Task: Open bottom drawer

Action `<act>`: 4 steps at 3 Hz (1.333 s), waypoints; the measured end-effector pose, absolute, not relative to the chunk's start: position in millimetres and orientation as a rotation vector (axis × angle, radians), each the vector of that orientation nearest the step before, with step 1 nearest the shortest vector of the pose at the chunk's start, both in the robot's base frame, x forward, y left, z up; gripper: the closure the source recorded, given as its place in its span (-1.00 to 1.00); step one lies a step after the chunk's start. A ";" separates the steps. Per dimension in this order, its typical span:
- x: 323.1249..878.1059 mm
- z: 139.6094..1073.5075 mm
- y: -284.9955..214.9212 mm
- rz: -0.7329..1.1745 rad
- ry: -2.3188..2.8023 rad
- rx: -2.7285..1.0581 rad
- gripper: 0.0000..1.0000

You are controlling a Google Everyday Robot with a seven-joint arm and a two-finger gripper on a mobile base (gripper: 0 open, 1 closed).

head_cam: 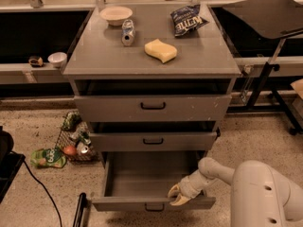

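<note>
The bottom drawer [151,176] of the grey cabinet stands pulled well out, showing its plain grey inside. Its small black loop handle [154,207] is at the centre of the front. My gripper [178,196] sits at the top edge of the drawer front, right of the handle, with its pale fingers hooked over that edge. My white arm [258,193] comes in from the lower right. The middle drawer [153,141] and the top drawer [152,107] stand above it, each slightly out.
On the cabinet top [94,56] lie a bowl [116,14], a can [127,31], a yellow sponge [160,50] and a chip bag [187,19]. A wire basket with litter [73,138] sits on the floor at left. A black stand [265,74] is at right.
</note>
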State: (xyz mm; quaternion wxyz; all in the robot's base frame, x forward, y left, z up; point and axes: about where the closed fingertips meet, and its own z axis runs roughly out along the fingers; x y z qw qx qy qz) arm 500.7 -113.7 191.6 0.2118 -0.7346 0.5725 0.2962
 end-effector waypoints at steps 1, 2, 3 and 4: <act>500.7 191.6 -113.6 0.823 1.590 -2.040 0.23; 500.7 191.6 -113.6 0.823 1.590 -2.041 -0.23; 497.8 193.6 -113.7 0.849 1.553 -2.048 -0.70; 495.9 210.5 -122.8 0.813 1.529 -2.064 -1.00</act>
